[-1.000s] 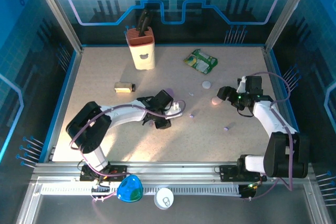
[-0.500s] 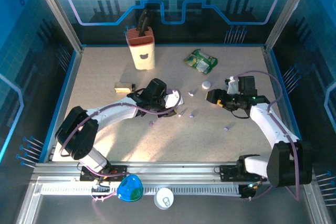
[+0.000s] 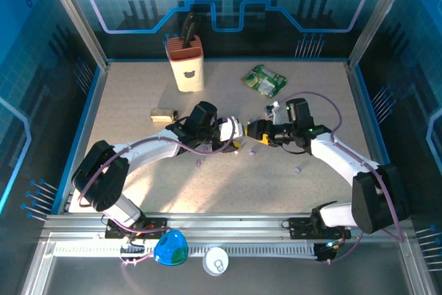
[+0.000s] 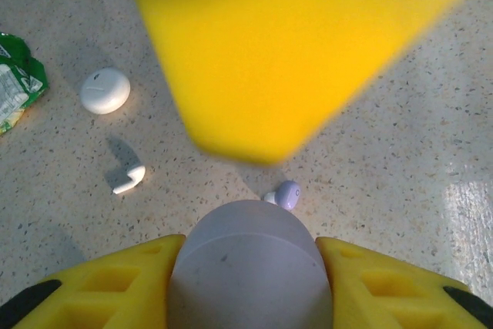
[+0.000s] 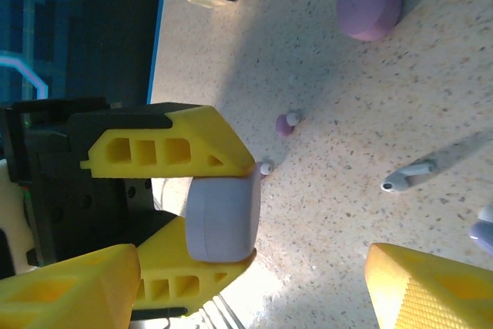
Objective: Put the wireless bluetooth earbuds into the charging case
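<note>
Lilac case: pinched in your left gripper. The right gripper (jaws spread) has newly arrived at its three o'clock, so opening probably comes next.

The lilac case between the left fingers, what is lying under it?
A lilac earbud lies on the table just past the edge of the lilac case, seen from the left wrist. The patch directly beneath is covered by the case and the left fingers gripping it.

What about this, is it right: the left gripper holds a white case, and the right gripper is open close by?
Not white: the left wrist view shows the left gripper holding a lilac case. The right gripper is indeed open close by.
</note>
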